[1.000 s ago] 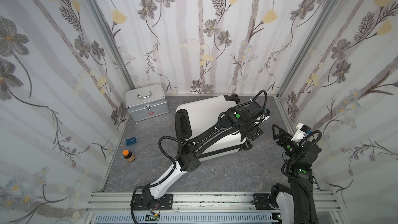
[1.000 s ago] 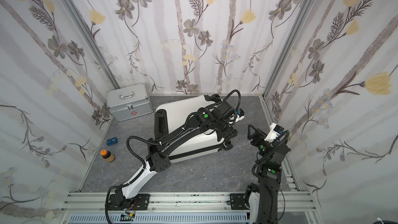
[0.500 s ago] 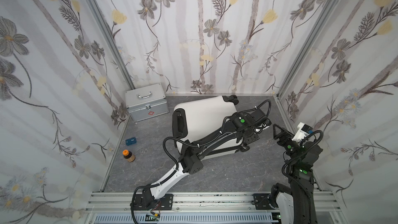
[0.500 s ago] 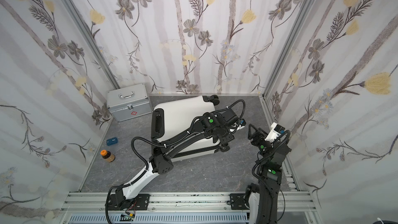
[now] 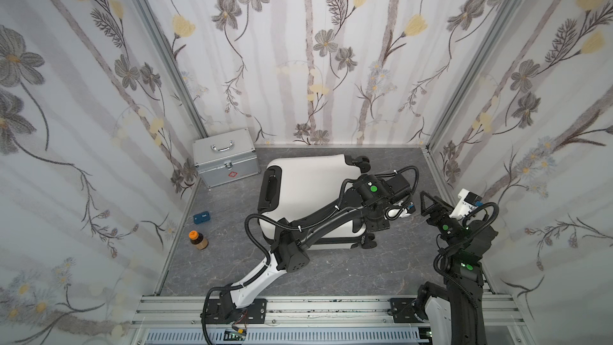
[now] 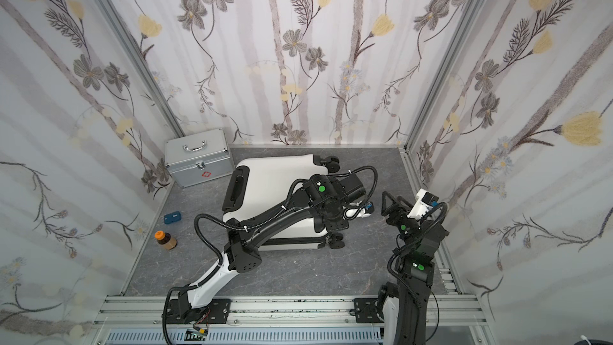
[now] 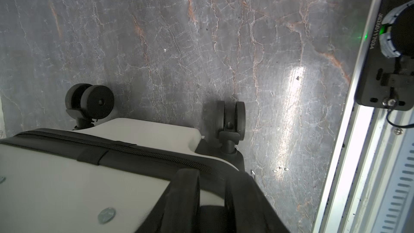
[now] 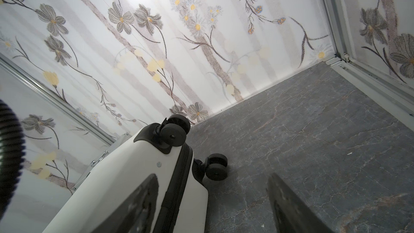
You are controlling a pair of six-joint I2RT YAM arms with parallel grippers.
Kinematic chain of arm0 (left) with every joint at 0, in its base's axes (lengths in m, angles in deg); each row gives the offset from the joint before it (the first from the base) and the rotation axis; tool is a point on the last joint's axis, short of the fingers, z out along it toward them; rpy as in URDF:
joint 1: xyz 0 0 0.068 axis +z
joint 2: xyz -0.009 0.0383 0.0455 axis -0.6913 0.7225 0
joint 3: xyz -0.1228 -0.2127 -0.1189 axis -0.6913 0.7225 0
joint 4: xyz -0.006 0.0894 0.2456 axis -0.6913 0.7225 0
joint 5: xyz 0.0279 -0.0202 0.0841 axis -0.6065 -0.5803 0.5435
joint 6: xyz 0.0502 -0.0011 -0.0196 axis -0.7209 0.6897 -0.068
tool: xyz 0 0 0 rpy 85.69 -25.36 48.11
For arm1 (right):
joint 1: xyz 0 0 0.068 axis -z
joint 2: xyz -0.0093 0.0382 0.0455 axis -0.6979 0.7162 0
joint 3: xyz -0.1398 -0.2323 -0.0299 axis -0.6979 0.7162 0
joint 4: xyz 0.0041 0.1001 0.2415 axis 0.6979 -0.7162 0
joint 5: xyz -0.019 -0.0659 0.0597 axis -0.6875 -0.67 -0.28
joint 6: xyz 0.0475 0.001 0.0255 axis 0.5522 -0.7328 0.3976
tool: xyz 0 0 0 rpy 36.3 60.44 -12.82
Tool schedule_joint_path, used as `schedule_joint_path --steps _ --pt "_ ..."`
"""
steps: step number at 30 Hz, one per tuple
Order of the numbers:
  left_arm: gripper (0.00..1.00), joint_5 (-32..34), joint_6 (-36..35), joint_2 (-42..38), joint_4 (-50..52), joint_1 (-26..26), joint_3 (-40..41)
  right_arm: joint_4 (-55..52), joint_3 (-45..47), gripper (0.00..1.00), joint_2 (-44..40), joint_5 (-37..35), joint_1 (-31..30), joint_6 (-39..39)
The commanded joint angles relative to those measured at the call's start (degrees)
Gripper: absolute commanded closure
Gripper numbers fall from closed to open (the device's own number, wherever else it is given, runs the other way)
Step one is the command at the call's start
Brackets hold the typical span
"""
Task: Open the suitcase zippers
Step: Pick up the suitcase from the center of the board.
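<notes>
suitcase (image 5: 308, 177): one, white, laid flat near the tabletop's (image 5: 331, 270) back edge, wheels turned to the right edge
zipper band (image 7: 143, 151): one, black, seen closed across the wheel end
left gripper (image 7: 211, 173): set astride the wheel-end corner at the band; pinched on it or not can't be told tbh
right gripper (image 6: 393, 203): fingers spread wide, held clear of the suitcase by the right edge
open room: bare strip along the front edge, wider gap at the right edge
other stuff: one silver case (image 5: 227, 157) in the back-left corner; one blue box (image 5: 201, 218) and one bottle (image 5: 198, 240) by the left edge
</notes>
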Motion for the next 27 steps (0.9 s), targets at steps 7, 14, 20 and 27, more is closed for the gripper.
schedule_joint_path --steps 7,14,20,27 --pt "0.96 -7.94 3.19 -12.66 -8.74 5.05 3.74 9.47 1.96 0.26 -0.45 -2.69 -7.16 -3.86" --pt "0.95 -11.84 6.83 -18.09 -15.56 10.78 8.29 11.38 4.98 0.29 -3.88 -6.40 -18.16 -16.46" --pt "0.95 -12.78 7.45 -18.01 -16.04 12.12 7.78 15.42 10.17 0.38 -11.03 -8.90 -28.30 -30.55" --pt "0.94 -13.43 7.94 -17.63 -15.83 12.30 7.84 15.28 10.34 0.47 -9.29 -15.97 -42.44 -46.44"
